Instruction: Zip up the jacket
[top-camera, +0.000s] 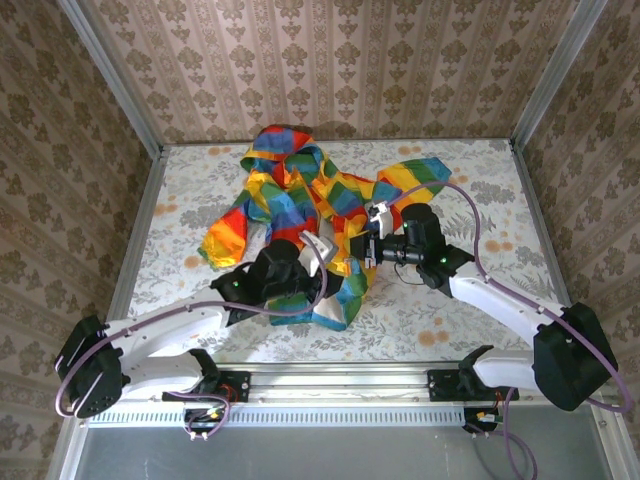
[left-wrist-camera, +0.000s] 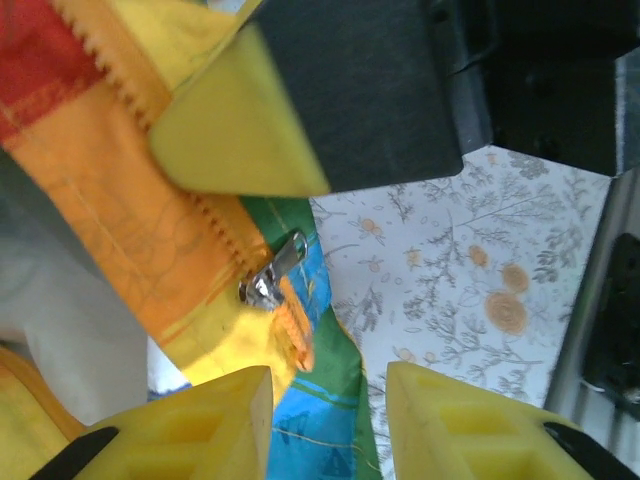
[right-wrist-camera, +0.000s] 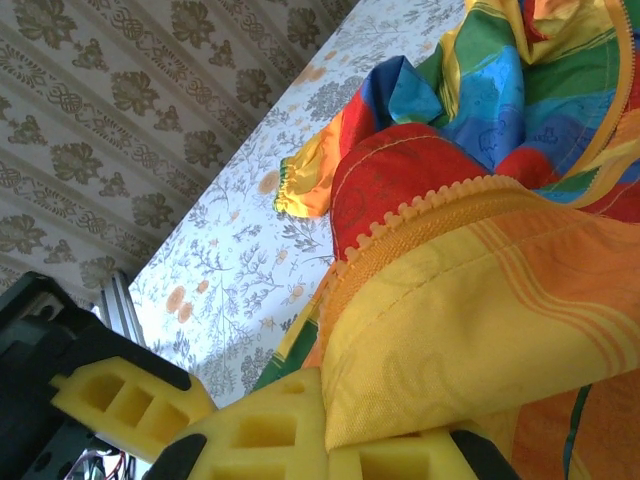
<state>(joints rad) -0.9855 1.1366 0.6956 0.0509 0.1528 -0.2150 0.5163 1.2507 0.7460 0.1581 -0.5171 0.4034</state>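
Observation:
The rainbow-striped jacket (top-camera: 300, 190) lies crumpled at the middle of the table. My right gripper (top-camera: 362, 250) is shut on a yellow fold of the jacket's front edge (right-wrist-camera: 450, 340), beside the orange zipper teeth (right-wrist-camera: 420, 205); its fingers (right-wrist-camera: 270, 430) pinch the cloth. In the left wrist view, my left gripper (left-wrist-camera: 330, 400) hovers open just below the silver zipper slider (left-wrist-camera: 268, 282), which sits on the orange zipper tape (left-wrist-camera: 215, 215). The blue and green hem (left-wrist-camera: 320, 400) lies under the gap between its fingers, and the right gripper's yellow pad (left-wrist-camera: 235, 135) hangs close above.
The floral tablecloth (top-camera: 450, 320) is bare to the right and near side of the jacket. A sleeve (top-camera: 225, 235) spreads to the left. Patterned walls (top-camera: 340, 60) close in the table, and a metal rail (top-camera: 340, 380) runs along the near edge.

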